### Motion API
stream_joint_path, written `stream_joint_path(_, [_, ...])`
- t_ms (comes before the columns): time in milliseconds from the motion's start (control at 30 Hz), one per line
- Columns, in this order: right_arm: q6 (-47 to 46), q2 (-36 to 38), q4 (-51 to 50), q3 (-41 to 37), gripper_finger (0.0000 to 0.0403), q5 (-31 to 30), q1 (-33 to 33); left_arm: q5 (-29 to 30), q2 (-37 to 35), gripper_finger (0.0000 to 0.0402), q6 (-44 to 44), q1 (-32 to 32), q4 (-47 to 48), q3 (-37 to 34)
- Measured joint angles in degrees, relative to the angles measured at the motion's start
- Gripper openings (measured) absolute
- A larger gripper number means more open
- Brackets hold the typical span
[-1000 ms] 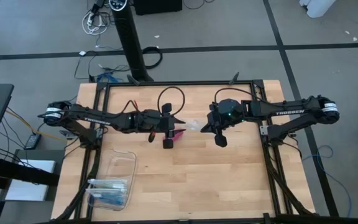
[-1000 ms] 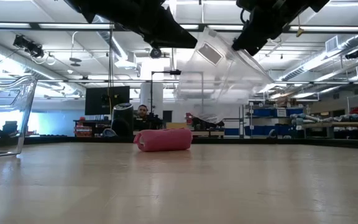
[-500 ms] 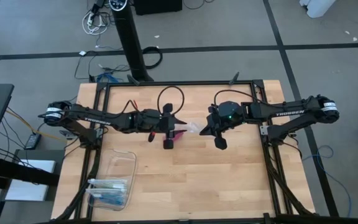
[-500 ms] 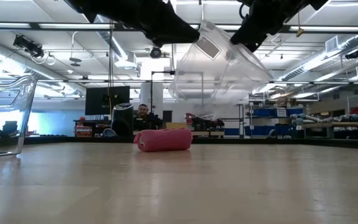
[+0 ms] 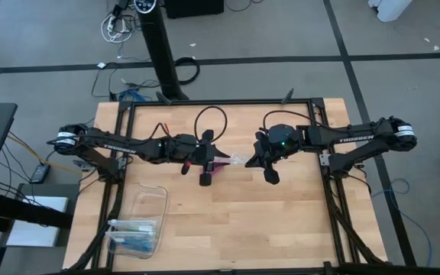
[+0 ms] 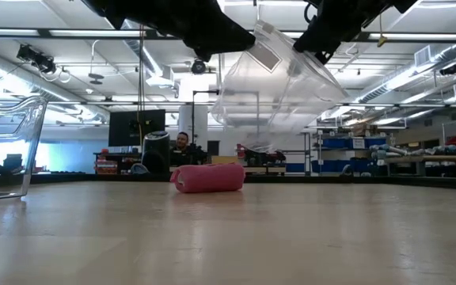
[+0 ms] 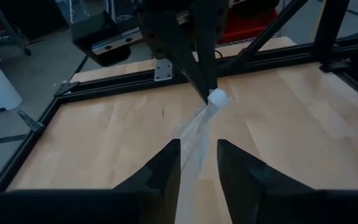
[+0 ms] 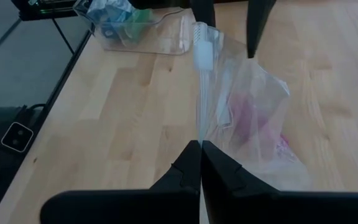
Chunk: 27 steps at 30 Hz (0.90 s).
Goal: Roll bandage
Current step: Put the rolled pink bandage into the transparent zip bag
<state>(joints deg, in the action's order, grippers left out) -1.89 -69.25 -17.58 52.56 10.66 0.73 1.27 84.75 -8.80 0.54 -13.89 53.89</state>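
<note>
The magenta-pink bandage (image 6: 208,177) lies as a small roll on the table (image 5: 281,221), its side on the wood, under my left gripper's fingers. Above it hangs a clear plastic bag (image 6: 279,87). My right gripper (image 8: 200,155) is shut on the bag's top edge. My left gripper (image 7: 197,158) is open, with a finger on either side of the bag's other end (image 7: 194,140); I cannot tell whether they touch it. Through the bag the bandage (image 8: 250,118) shows as a pink blur. My right gripper pinches the bag's top edge at one end (image 8: 199,134) between its two shut fingers, coming from the table's right side and slanting down. The bag hangs below the fingers, clear of the table, and its top edge reaches across toward my left gripper.
A clear plastic box with blue contents (image 5: 136,221) stands at the table's near left corner. Black frame rails (image 5: 328,191) run along the table's sides. Bare wood lies in front of the bandage. A person (image 6: 182,142) shows in the room beyond.
My right gripper has risen a little with the bag. The bag has swung and spread toward the left gripper, staying clear of the table. The bandage has not moved.
</note>
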Motion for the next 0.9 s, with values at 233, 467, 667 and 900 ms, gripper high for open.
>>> stream_joint_path(233, [-0.1, 0.0, 0.0, 0.0, 0.0001, 0.0, 0.0, -0.6, 0.0, 0.0086, 0.9, 0.0, -1.4, 0.0])
stream_joint_path(467, [-1.0, 0.0, 0.0, 0.0, 0.0001, 0.1, 0.0, -2.4, 0.0, 0.0076, 1.7, 0.0, -2.1, 0.0])
stream_joint_path(667, [-1.6, 0.0, 0.1, 0.0, 0.0001, 0.1, 0.0, -3.6, 2.4, 0.0075, 1.6, 0.0, -4.2, 0.0])
stream_joint_path(900, [-2.2, 0.0, 0.4, 0.0, 0.0001, 0.4, 0.0, -4.4, 5.4, 0.0058, 1.4, 0.0, -6.7, 0.0])
